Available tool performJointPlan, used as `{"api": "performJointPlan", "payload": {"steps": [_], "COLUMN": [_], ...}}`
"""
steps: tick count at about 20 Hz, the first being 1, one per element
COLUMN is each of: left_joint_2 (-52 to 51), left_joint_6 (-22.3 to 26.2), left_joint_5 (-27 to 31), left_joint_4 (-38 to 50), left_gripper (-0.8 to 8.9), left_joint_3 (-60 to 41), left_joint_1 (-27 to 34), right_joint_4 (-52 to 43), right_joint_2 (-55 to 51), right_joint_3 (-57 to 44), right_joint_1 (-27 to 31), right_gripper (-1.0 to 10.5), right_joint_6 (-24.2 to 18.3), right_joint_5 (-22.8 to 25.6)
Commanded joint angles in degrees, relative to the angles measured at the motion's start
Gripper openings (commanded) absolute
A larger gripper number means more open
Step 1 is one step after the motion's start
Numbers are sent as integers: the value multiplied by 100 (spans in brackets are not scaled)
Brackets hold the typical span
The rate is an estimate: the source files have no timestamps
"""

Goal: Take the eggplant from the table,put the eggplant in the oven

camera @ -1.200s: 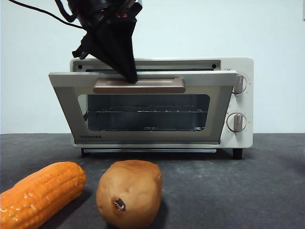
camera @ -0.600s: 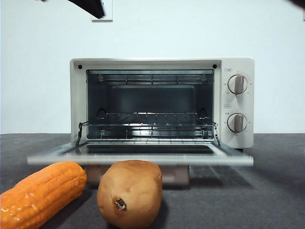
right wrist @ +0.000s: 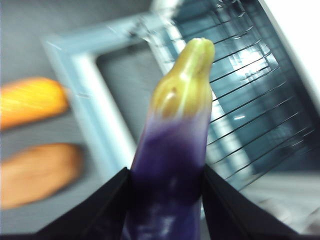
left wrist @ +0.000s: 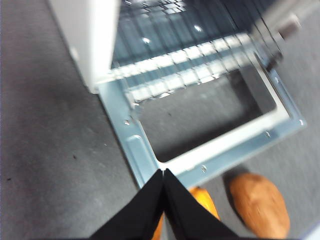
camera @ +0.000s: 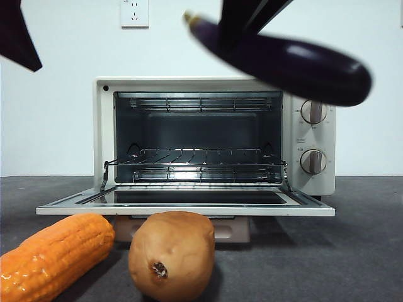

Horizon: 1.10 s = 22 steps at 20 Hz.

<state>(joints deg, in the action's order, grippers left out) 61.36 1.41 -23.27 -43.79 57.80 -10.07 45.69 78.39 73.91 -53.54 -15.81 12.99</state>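
Purple, glossy and elongated, the eggplant (camera: 296, 63) is found airborne above the cream-white boxy toaster oven (camera: 315, 135), carried clear of the dark grey speckled tabletop (camera: 352, 251). It is clamped between the two black jaws of the right end effector (right wrist: 167, 192), with the yellow-green stem end projecting beyond the jaws toward the oven opening. In the front view the vegetable is tilted, stem end at about 10 o'clock and blunt end at about 4 o'clock, and is blurred.

The left end effector (left wrist: 163, 175) is seen with its jaws pressed together on nothing, held above the tabletop and well above the level of the lowered door. In the front view only a dark tip is shown at about 10 o'clock.

The oven door (camera: 189, 206) is lowered flat and the wire rack (camera: 195, 165) is exposed and unoccupied. An orange corn cob (camera: 53, 258) and a tan-brown pear (camera: 170, 255) are lying on the tabletop before the door, apart from the work.

The step in hand is judged to be the transport of the eggplant to the oven; pickup is complete, placement is not yet done. For the next move, a descent to rack height is called for, with the long axis aligned to pass between the cavity walls. The door edge and upper frame should be cleared before release.
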Motion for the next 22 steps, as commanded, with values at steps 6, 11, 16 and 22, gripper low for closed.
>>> {"api": "performJointPlan", "payload": {"steps": [6, 11, 16, 22], "left_joint_2": [81, 81, 81, 81], "left_joint_6": [-393, -555, -555, -564], "left_joint_5": [-723, -1314, -1423, -1425], "left_joint_4": [1012, 1257, 1255, 1252], "left_gripper": [4, 4, 4, 4], "left_joint_3": [-1073, -1318, -1318, -1318], "left_joint_1": [1123, 1580, 1589, 1589], "right_joint_4": [-1010, -2492, -3270, -3720], "right_joint_2": [1888, 2422, 2824, 3213], "right_joint_3": [728, 728, 728, 728], "right_joint_1": [-323, -212, 63, 251], "right_gripper": [122, 122, 122, 123], "right_joint_6": [-1777, -2765, -3351, -3698], "right_joint_5": [1609, 1856, 1873, 1878]}}
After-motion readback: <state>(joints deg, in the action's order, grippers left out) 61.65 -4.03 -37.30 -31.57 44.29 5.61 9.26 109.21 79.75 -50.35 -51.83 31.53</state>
